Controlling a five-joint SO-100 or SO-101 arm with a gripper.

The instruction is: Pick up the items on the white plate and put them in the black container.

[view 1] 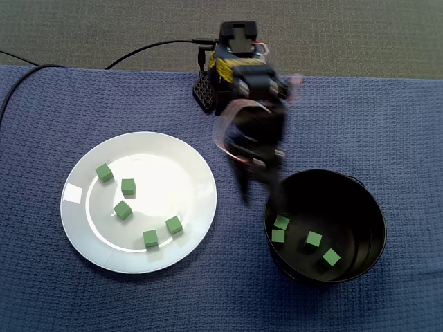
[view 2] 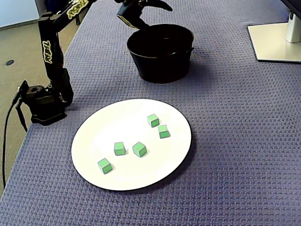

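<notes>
A blue-violet woven cloth (view 1: 394,124) covers the table, with grey carpet (view 1: 360,34) beyond its far edge in a fixed view and a black cable (view 1: 145,50) trailing off toward the arm's base (view 1: 235,41). In a fixed view from the side, a flat white stand foot (view 2: 277,42) rests on the cloth's far right corner. The white plate (view 1: 166,162) lies on the cloth, well apart from the arm's base and just beside the black container (view 1: 374,207), and holds five green cubes (view 1: 128,186) scattered across its left and lower parts. Four more cubes (view 1: 313,239) lie on the container's floor, two of them touching against its left wall. The gripper (view 1: 258,197) hangs over the container's plate-side rim, smeared by motion blur in a fixed view. Seen from the side, it (view 2: 148,15) sits above the pot's rim with its jaws spread fairly wide, one finger reaching out over the opening. No cube shows between them, and it touches neither the rim nor the plate.
</notes>
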